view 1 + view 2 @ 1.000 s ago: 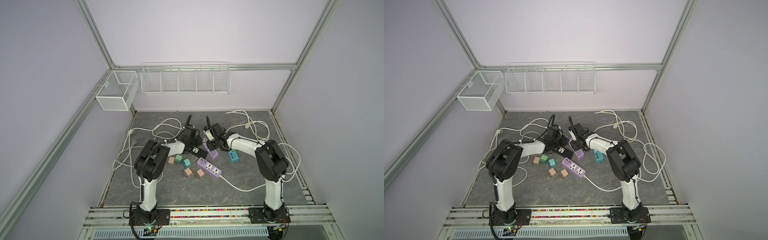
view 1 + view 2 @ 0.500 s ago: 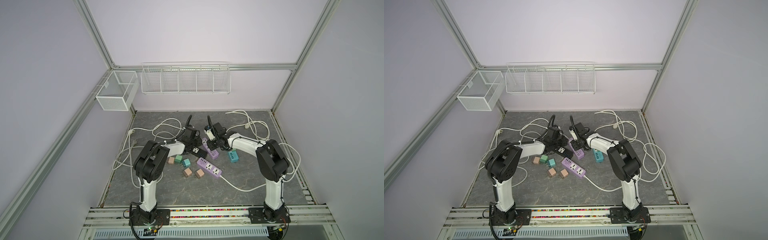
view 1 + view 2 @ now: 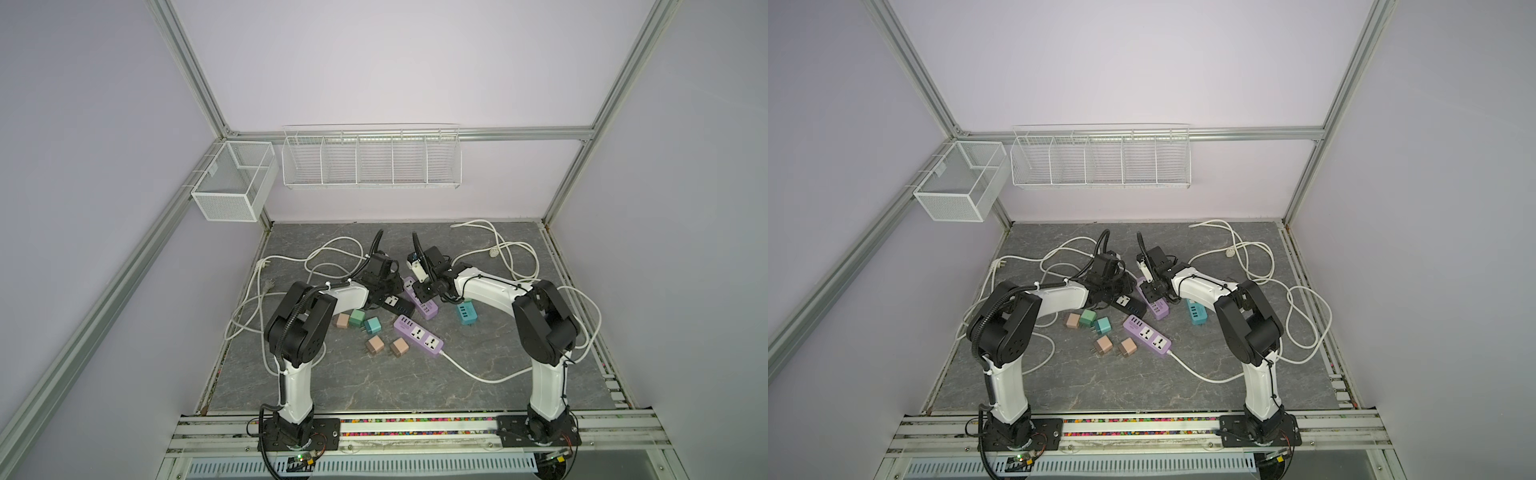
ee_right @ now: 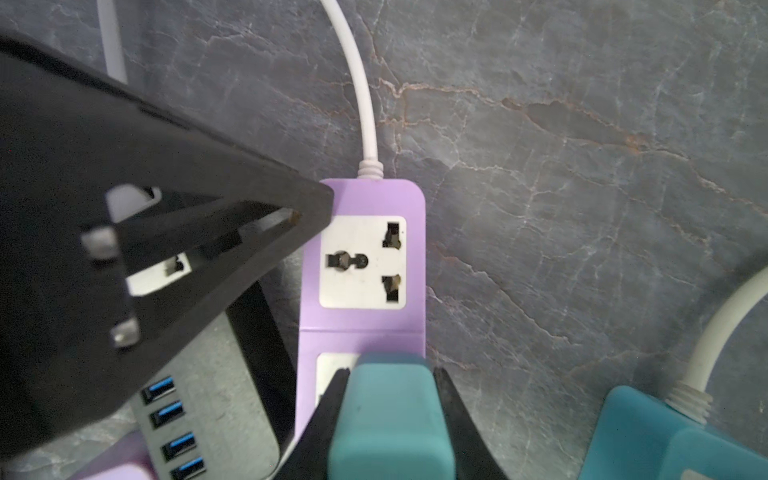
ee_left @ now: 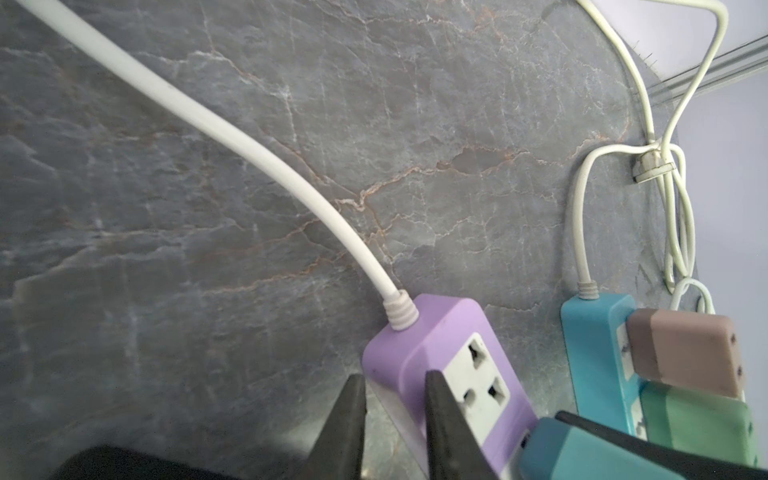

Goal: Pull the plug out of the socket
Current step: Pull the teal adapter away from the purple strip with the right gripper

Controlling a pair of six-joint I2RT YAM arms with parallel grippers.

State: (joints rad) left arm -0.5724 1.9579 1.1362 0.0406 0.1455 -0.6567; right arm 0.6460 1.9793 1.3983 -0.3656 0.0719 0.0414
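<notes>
Sitting in purple strip (image 4: 365, 199), rigid, slick-sided teal plug (image 4: 388, 419) is clamped by right end effector (image 4: 390, 374); left end effector (image 5: 394, 376) is open at strip edge.

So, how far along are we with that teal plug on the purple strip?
Done: right gripper has its fingers shut on the teal plug; left gripper is open at the purple strip's edge, apparently to brace it. In hand: the pull itself; the plug looks seated over its socket. Remaining: lift it clear.

Teal plug (image 4: 388, 419), lilac socket (image 4: 365, 199) (grey-veined table (image 4: 582, 166))
</notes>
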